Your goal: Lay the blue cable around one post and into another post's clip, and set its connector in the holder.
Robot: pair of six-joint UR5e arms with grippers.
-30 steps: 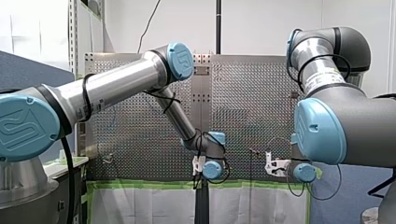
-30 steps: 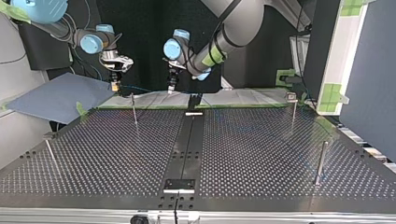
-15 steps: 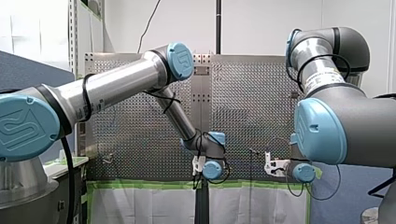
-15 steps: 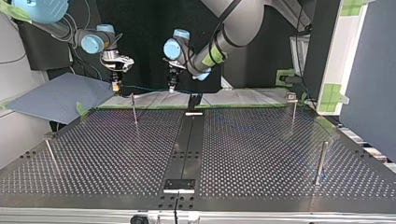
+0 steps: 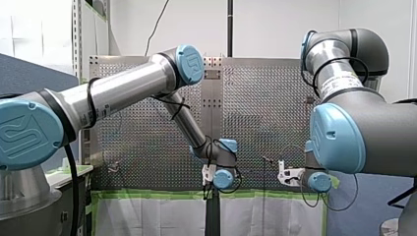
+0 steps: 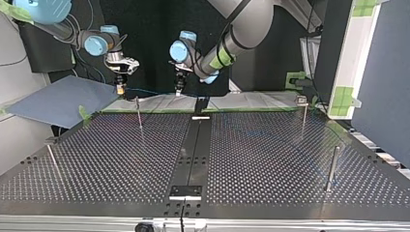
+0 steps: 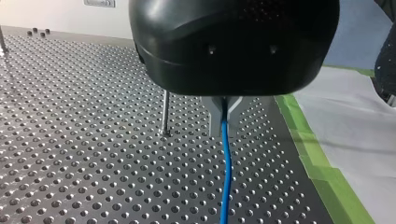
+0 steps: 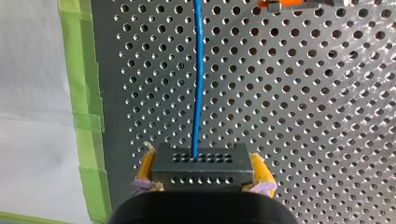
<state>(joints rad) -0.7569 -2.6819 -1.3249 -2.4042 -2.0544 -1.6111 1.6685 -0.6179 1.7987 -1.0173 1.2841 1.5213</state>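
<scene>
Blue cable (image 8: 198, 70): thin, smooth, round, drawn straight over the shiny perforated table (image 8: 303, 116). Our right gripper (image 8: 201, 154) clamps its yellow pads on the dark, boxy connector (image 8: 201, 175), whose faces are dotted with small holes. Our left gripper (image 7: 224, 111) pinches the cable between metal fingers, near a slim steel post (image 7: 164, 112). Compared with a second ago, both grippers have barely shifted.
</scene>
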